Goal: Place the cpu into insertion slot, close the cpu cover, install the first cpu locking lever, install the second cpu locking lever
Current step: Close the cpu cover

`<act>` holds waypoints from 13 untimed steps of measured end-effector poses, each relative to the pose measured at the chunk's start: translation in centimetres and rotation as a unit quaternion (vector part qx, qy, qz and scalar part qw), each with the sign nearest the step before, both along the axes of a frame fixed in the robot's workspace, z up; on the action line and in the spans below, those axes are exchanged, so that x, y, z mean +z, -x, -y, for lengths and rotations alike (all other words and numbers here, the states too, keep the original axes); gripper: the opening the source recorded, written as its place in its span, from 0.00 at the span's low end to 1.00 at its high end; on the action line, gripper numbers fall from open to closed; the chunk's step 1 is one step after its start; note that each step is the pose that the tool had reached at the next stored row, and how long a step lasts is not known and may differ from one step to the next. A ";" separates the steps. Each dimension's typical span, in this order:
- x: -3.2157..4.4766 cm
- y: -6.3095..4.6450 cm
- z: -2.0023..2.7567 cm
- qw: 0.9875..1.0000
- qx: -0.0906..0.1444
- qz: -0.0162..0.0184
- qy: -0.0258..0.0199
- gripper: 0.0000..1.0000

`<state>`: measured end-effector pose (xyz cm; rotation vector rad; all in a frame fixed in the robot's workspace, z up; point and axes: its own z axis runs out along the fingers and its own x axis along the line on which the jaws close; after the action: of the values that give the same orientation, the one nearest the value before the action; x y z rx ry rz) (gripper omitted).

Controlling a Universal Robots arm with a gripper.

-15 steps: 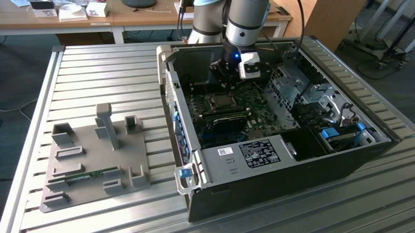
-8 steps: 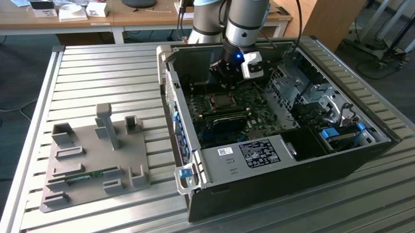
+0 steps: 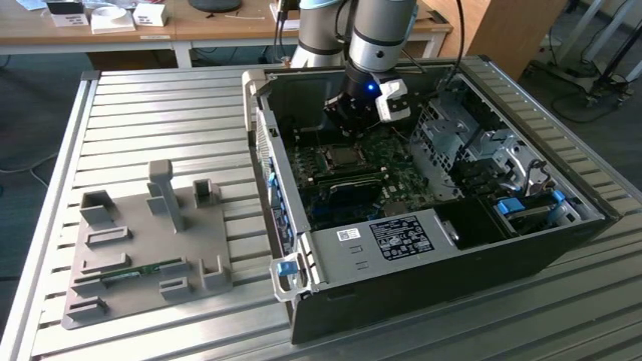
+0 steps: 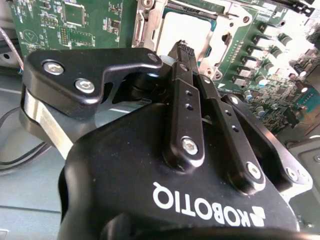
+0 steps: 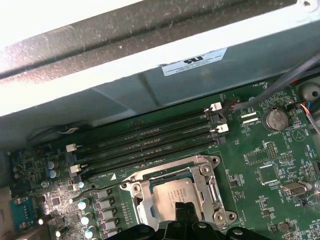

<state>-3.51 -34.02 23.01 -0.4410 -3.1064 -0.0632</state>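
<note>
Open black computer tower case (image 3: 431, 278) lies on its side on the slatted metal bench (image 3: 171, 113). A grey moulded fixture tray (image 3: 150, 248) sits on the bench well apart from it, on the exterior view's left. The arm reaches down into the case, with the black claw (image 3: 350, 124) just above the green motherboard (image 5: 260, 150). Claw (image 4: 182, 49) is narrow in the second wrist view: fingers (image 4: 186, 100) pressed together, nothing seen between them. The tip is over the edge of the square silver-rimmed insertion slot (image 3: 341, 156). The small flat silvery-grey cpu (image 5: 167, 195) sits in the slot. The thin silvery windowed cpu cover (image 5: 140, 200) lies down flat around it, chip top showing through the window. Claw tip (image 5: 184, 212) overlaps the chip's near edge in the first wrist view; contact can't be told. Long black memory slots (image 5: 150, 137) run just beside the socket. Lever positions are unclear.
</note>
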 end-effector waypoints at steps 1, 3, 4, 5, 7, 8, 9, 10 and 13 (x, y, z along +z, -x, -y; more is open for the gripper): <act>0.00 0.0 0.00 1.000 0.000 0.000 0.000 0.11; 0.00 0.0 0.00 1.000 0.000 0.000 0.000 0.11; 0.00 0.0 0.00 1.000 0.000 0.000 0.000 0.11; 0.00 0.0 0.00 1.000 0.000 0.000 0.000 0.11; 0.00 0.0 0.00 1.000 0.001 0.000 0.000 0.11; -0.01 0.0 0.00 1.000 0.002 0.001 0.000 0.11; -0.01 0.0 0.00 1.000 0.003 0.001 0.000 0.11; -0.01 0.0 0.00 1.000 0.005 0.001 0.000 0.11; -0.01 0.0 0.00 1.000 0.014 0.002 0.000 0.11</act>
<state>-3.51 -34.02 23.00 -0.3978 -3.1151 -0.0639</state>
